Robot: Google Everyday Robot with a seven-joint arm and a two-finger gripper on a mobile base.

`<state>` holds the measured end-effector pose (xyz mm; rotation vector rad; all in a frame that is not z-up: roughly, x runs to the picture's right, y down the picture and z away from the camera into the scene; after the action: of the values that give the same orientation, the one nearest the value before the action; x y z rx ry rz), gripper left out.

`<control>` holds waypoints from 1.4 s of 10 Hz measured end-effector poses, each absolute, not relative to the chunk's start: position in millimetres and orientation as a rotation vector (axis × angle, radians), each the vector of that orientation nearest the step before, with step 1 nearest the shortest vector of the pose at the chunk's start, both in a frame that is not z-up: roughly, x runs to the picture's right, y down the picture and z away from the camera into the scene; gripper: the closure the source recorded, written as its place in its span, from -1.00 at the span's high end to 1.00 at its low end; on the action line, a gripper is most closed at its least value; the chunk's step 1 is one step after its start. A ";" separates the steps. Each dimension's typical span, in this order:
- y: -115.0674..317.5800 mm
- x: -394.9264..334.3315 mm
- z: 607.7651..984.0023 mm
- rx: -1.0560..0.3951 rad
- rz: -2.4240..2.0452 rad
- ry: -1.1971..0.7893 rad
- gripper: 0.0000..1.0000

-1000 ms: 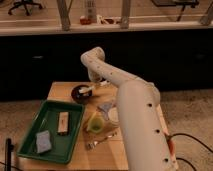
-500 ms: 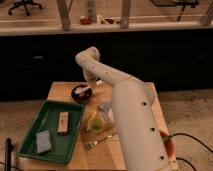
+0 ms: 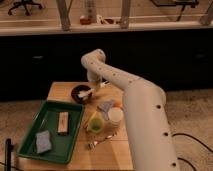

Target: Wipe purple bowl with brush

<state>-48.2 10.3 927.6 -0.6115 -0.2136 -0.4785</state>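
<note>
Gripper (image 3: 94,86), whose hold you cannot tell, has swung your brush (image 3: 85,93) into the purple bowl (image 3: 77,90), so wiping looks underway.

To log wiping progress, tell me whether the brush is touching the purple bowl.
Cannot tell. The camera view shows the brush overlapping the purple bowl, with the end effector just above it, but neither contact nor a gap shows plainly.

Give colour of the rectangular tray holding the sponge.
Green rectangular tray, camera view. Gripper is at the dark purple round bowl.
</note>
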 end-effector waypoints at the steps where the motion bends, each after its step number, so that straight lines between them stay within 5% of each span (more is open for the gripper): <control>1: 10.6 -35.0 928.0 -0.614 -0.464 -0.206 -1.00; 9: -14.9 -42.0 957.5 -0.607 -0.428 -0.167 -1.00; 14: -9.4 -82.3 940.1 -0.581 -0.539 -0.225 -1.00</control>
<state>-82.3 -9.4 940.1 -0.5807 -0.2248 -0.5387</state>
